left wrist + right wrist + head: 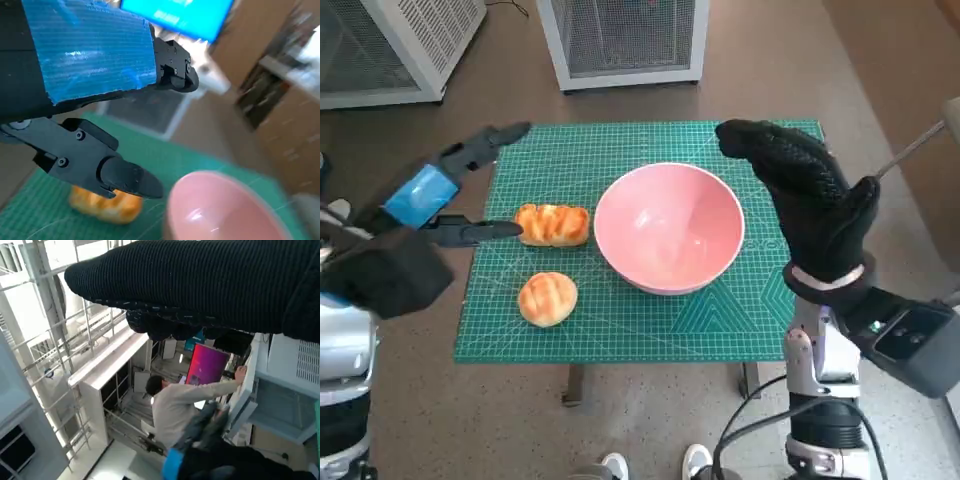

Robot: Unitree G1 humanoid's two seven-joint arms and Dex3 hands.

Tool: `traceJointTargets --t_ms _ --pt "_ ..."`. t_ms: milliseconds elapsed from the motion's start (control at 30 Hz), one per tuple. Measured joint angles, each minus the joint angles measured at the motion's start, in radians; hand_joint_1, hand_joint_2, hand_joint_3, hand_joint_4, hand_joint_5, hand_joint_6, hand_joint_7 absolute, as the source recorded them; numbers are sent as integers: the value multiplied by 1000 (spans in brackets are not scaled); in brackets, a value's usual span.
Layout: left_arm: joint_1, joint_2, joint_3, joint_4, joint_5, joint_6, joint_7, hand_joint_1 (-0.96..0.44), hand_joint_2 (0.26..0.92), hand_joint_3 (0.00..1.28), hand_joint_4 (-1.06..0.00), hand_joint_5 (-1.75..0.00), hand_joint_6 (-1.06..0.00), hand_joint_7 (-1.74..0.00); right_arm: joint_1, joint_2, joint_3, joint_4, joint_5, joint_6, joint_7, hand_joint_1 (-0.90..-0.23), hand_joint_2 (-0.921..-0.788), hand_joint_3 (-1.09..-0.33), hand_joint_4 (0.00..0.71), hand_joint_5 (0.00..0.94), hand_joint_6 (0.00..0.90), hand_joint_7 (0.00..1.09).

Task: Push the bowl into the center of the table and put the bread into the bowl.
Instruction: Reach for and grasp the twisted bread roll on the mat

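Bowl: pink, upright, and we judge it already about at the mat's middle, so the push looks done or nearly so.
Long bread: lies on the mat at 9 o'clock from the bowl, just beside its rim; we cannot tell if they touch.
Round bread: at 8 o'clock from the bowl, a little apart from it and from the long one; neither is in the bowl yet.
Left hand: our fingers are apart and hold nothing; one reaches toward 2 o'clock above the mat's edge, the other points at the long bread's end. We read this as a hand opened to take that piece, the nearer of the two.
Left wrist view: the long bread shows below our lower finger, with the bowl beside it.
Right hand: gloved, raised at 3 o'clock from the bowl, apart from the rim; it holds nothing, fingers loosely extended. We judge it is kept out of the way.
Next: we think closing on the long bread calls for a light grip, since it looks soft.
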Motion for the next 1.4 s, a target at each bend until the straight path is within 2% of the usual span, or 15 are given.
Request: traceJointTargets --t_ms 233,700,1400 --pt "-76 -14 -118 92 114 38 -1 -66 771 6 -187 0 -339 -77 0 0 1 4 1 -3 0 -398 -919 -482 468 0 86 838" --pt "-257 -99 -290 419 214 56 -30 -98 777 7 -171 0 -326 -38 -1 -6 -1 10 4 -7 1 -396 -916 -486 469 1 89 827" --pt "-426 -217 -415 926 305 -25 43 -145 781 6 -158 0 -316 -13 0 -9 -1 18 6 -15 3 -402 -921 -471 471 2 92 813"
